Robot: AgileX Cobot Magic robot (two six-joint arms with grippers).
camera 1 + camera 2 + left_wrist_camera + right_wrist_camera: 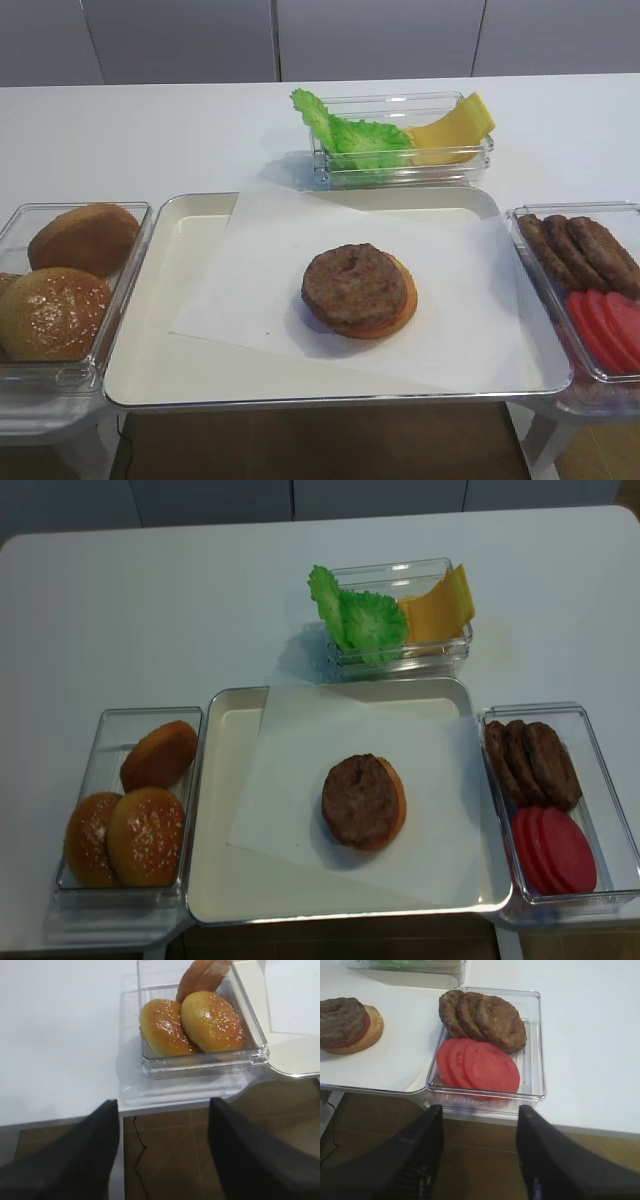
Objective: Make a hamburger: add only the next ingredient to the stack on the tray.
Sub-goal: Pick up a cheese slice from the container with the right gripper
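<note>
The stack [358,290] lies mid-tray on the white paper: a brown patty over a flat orange-tan bun half. A thin red layer shows between them on the stack [347,1025] in the right wrist view. The cream tray [190,300] fills the table's front middle. The pale yellow cheese slice [452,130] leans in the clear back bin [400,655] beside green lettuce [362,615]. My right gripper [479,1110] is open and empty, off the table's front edge before the patty and tomato bin. My left gripper [164,1105] is open and empty before the bun bin. Neither gripper shows in the high views.
A clear bin [20,300] at the left holds domed brown buns [210,1020]. At the right, another clear bin [535,1050] holds oval patties [485,1017] and red tomato slices [480,1065]. Brown floor lies below the table's front edge.
</note>
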